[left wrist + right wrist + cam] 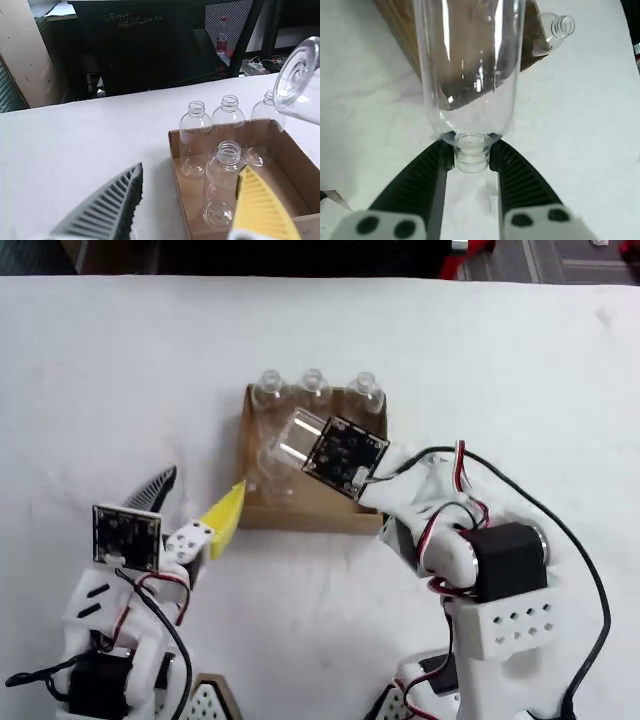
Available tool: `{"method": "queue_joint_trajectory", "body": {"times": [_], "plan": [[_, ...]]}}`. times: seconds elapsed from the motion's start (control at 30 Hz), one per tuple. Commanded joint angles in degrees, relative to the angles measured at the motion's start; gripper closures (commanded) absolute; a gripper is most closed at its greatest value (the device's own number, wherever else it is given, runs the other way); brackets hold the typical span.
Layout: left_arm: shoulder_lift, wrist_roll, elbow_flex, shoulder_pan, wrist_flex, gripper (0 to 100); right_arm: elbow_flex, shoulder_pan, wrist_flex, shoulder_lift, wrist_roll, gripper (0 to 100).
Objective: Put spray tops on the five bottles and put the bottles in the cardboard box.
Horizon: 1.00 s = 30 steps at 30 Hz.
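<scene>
The right gripper (471,150) clamps the threaded neck of a smooth clear plastic bottle (470,60) over the brown cardboard box (300,512). The left gripper (205,480), ribbed fingers spread, sits at its edge.

Four bottles (229,120) crowd the cardboard box (176,150); its near-right floor lies open.

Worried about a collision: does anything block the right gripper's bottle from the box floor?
Nothing visible does: the held bottle hangs over bare floor of the cardboard box, beside the four standing bottles.
</scene>
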Motion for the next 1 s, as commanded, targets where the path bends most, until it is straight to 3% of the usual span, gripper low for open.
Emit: {"method": "queue_joint_trajectory", "body": {"times": [0.0,0.27,0.53,0.73,0.97], "plan": [[-0.13,-0.18,-5.1,1.19,3.96,71,-0.18,-0.75,-1.27,-0.75,-0.35,98.1],[-0.13,-0.09,-6.77,7.87,7.03,71,-0.18,-10.24,-3.3,-0.4,-0.35,98.1],[-0.13,-0.09,-7.03,7.78,7.47,71,2.11,-10.51,-4.44,-0.31,-0.35,98.1],[-0.13,-0.09,-11.25,8.31,11.69,71,11.6,-8.22,-14.46,-0.31,-0.7,98.1],[-0.13,5.01,-11.87,8.04,11.96,68,15.65,-15.25,-12.09,-0.92,-0.53,98.1]]}}
